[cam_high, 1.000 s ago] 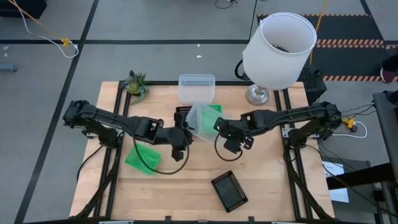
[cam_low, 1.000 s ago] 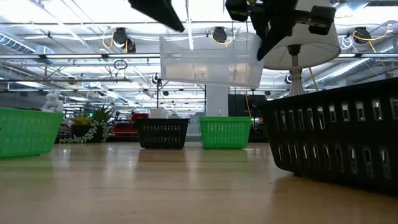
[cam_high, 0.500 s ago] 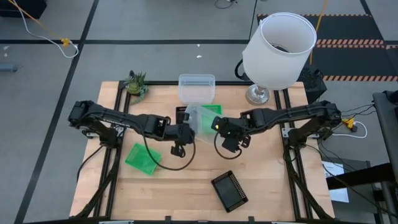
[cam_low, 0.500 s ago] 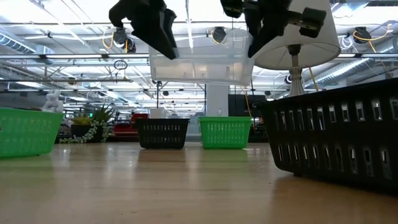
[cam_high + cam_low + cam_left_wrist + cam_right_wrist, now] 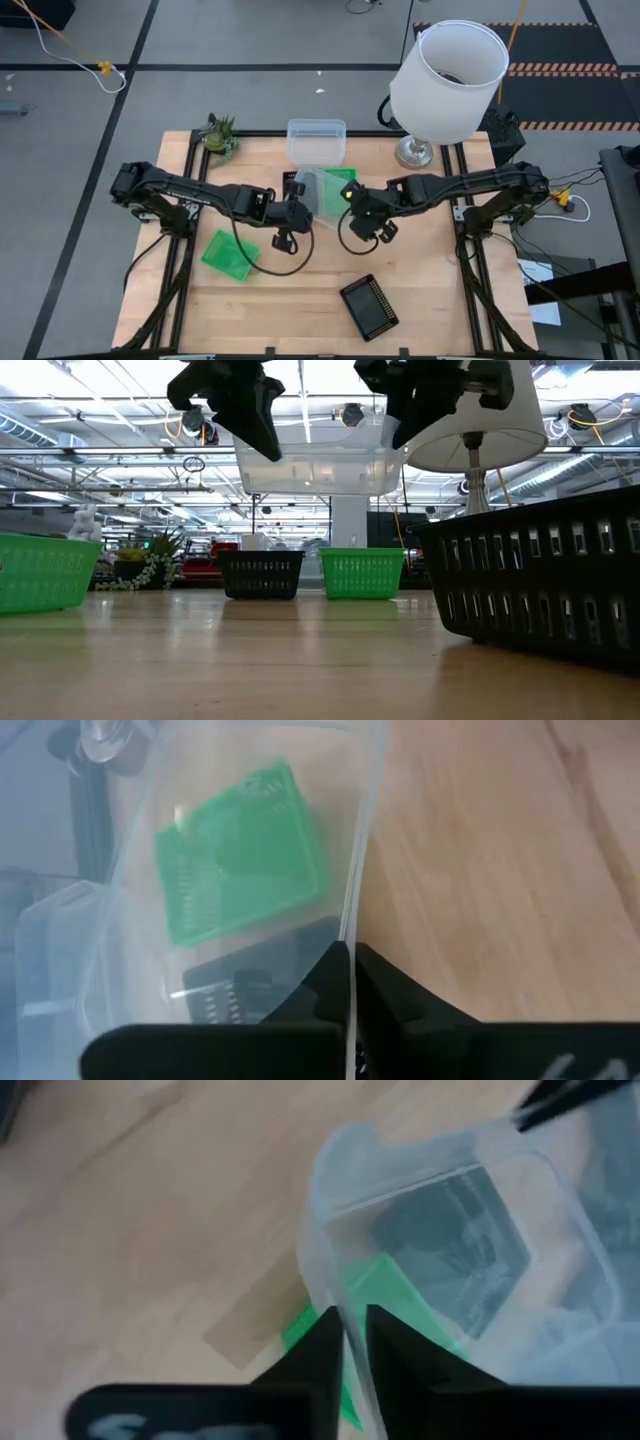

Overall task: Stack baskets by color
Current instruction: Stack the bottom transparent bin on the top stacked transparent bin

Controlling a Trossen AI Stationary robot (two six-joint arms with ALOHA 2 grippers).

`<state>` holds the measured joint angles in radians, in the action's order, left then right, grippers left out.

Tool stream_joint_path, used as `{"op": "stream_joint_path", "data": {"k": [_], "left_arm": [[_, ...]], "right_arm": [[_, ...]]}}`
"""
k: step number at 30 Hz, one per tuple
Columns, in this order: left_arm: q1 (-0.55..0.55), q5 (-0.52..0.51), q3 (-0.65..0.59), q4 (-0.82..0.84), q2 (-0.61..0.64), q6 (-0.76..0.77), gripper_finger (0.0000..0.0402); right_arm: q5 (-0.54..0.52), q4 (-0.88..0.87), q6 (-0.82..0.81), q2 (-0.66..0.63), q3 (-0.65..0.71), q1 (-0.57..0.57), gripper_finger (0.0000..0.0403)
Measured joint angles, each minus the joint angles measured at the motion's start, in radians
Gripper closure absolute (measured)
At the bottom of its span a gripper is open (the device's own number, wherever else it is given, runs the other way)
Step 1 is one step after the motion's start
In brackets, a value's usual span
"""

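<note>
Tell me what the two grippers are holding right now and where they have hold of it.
Both hold one clear basket in the air: the left gripper is pinched on one side wall's rim, the right gripper still straddles the opposite wall's rim.

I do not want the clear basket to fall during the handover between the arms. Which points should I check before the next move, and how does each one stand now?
1. Left gripper shut on the wall of the held clear basket: ok.
2. Right gripper free of the opposite wall: cannot tell; it sits right at that wall.
3. Held basket lifted clear of the table, the green basket and the black basket under it: ok.
4. Held basket about level in the low view: ok.
5. Second clear basket at the table's far edge uncovered, ready for stacking: ok.
</note>
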<state>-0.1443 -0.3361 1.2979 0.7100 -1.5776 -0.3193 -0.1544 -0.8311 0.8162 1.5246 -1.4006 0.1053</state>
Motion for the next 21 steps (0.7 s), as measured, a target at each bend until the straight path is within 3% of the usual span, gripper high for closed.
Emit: {"op": "stream_joint_path", "data": {"k": [5,13,17,21], "left_arm": [[0.029,-0.002,0.000,0.020,0.022,0.000,0.0392],[0.078,0.033,0.000,0.028,0.036,0.023,0.0392],[0.085,0.042,0.000,0.031,0.036,0.041,0.0397],[0.086,0.042,0.000,0.033,0.036,0.056,0.0391]], "right_arm": [[-0.108,0.004,-0.101,0.000,0.000,0.013,0.0285],[-0.105,-0.001,-0.192,-0.017,-0.001,0.014,0.0176],[-0.101,0.040,-0.229,-0.021,-0.001,0.014,0.0162],[-0.075,0.079,-0.224,-0.020,0.000,0.014,0.0176]]}}
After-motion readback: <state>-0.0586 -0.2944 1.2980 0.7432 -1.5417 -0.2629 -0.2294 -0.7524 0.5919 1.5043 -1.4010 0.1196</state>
